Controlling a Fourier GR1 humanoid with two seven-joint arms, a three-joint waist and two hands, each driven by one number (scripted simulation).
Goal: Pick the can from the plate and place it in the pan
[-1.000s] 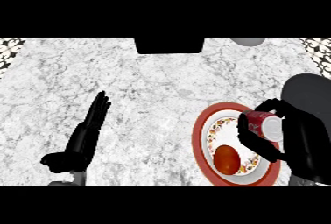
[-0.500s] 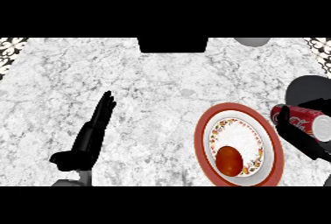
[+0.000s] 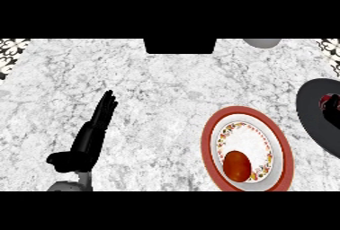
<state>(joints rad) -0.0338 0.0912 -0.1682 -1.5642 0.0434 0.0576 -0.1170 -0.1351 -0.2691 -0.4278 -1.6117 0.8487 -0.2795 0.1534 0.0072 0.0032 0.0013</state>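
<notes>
At the right edge of the head view, a dark grey round pan [image 3: 312,117] lay on the white marbled stone tabletop [image 3: 153,99]. The frame cut it, so only its left part showed. Inside it a small red patch, taken to be the red cylindrical can [image 3: 328,99], sat hard against the frame edge. It was off the red-rimmed, flower-patterned white plate [image 3: 209,139], which carried only an orange-red round item [image 3: 236,165].

A black shape just below the red patch was probably the right hand [image 3: 331,110]. Whether it had hold of the can or had let go could not be told. The left hand [image 3: 85,143] was open, fingers straight, holding nothing, at rest at lower left, well apart from plate and pan.

Risks, as judgement only:
- If the can was not yet seated on the pan floor, a release could tip it and let it roll.
- A hand drawn back across the near rim could nudge the pan or catch the can.

Not resolved:
- Whether the can stood upright or lay on its side.
- Whether the can touched the pan.
- The pan's far half and its handle.
- The right forearm, which was out of view.
</notes>
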